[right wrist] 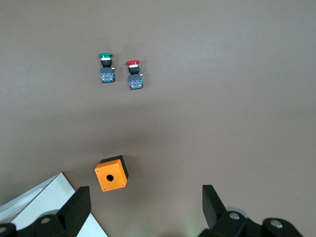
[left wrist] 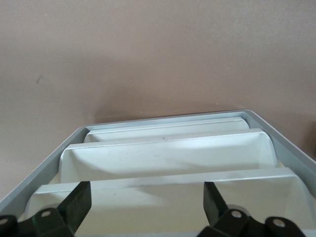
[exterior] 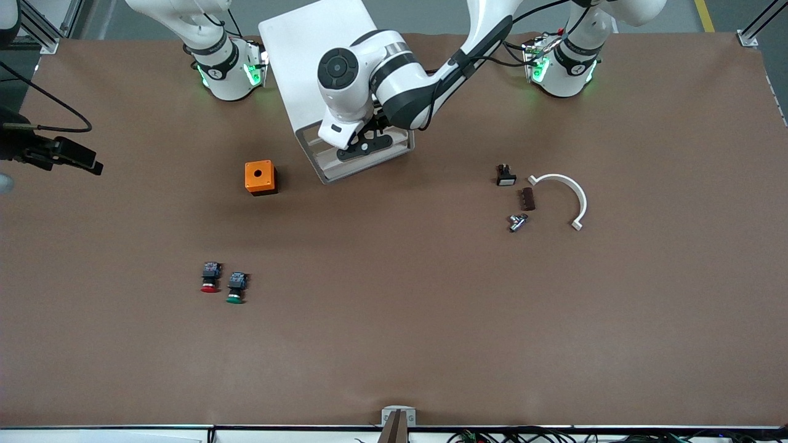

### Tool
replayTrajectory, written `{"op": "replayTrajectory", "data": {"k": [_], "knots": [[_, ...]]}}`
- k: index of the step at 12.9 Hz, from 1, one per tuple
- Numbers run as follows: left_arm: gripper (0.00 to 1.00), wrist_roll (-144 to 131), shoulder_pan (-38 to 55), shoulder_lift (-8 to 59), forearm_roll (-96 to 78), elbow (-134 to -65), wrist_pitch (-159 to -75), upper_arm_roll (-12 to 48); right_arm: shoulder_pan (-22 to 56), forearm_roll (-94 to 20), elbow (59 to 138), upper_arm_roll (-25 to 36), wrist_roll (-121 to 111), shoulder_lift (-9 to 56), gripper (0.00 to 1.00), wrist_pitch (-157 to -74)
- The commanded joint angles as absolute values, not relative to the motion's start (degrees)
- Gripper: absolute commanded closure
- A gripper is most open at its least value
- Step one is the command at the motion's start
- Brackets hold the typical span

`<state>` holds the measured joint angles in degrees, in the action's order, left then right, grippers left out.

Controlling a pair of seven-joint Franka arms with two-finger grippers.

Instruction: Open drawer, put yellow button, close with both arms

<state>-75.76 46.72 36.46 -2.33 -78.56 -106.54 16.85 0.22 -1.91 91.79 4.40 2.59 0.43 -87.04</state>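
Note:
The white cabinet (exterior: 308, 55) stands between the arm bases, its drawer fronts facing the front camera. My left gripper (exterior: 363, 144) is open and empty, right at the uppermost drawer (exterior: 369, 165). In the left wrist view its fingertips (left wrist: 79, 197) straddle that drawer's front lip (left wrist: 163, 178) without touching it, with the lower drawers' lips stepped below. I cannot tell how far the drawer is pulled out. The yellow button is not in view anywhere. My right gripper (right wrist: 146, 195) is open and empty, high over the table beside the cabinet's corner (right wrist: 44, 200); it shows at the left edge of the front view.
An orange box with a hole (exterior: 260, 177) (right wrist: 111, 174) sits beside the cabinet. A red-capped button (exterior: 210, 278) (right wrist: 133, 74) and a green-capped one (exterior: 236, 287) (right wrist: 105, 66) lie nearer the front camera. A white curved part (exterior: 569, 191), black switch (exterior: 505, 175), brown block (exterior: 527, 199) and metal piece (exterior: 518, 222) lie toward the left arm's end.

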Motion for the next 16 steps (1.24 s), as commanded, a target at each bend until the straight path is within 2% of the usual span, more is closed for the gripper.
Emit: {"op": "replayTrajectory", "data": {"k": [1, 7, 13, 16], "knots": [[0.0, -76.29, 46.06, 36.04, -1.58, -79.01, -106.52, 16.61, -1.76, -0.97, 90.26, 3.52, 0.79, 0.97, 0.0, -86.04], [0.0, -75.85, 28.51, 33.93, 5.6, -78.75, -105.12, 16.52, -2.2, -1.76, 89.38, 2.99, 0.7, 0.97, 0.0, -88.58], [0.0, -68.14, 14.52, 27.61, 9.67, -78.49, -105.03, 16.52, -2.54, -1.67, 89.3, 2.81, 0.44, 0.97, 0.0, -89.12], [0.0, -61.28, 9.15, 25.06, 9.67, -78.49, -102.22, 16.52, -2.2, -1.14, 89.21, 2.46, -0.43, 0.79, 0.0, -90.26]]}}
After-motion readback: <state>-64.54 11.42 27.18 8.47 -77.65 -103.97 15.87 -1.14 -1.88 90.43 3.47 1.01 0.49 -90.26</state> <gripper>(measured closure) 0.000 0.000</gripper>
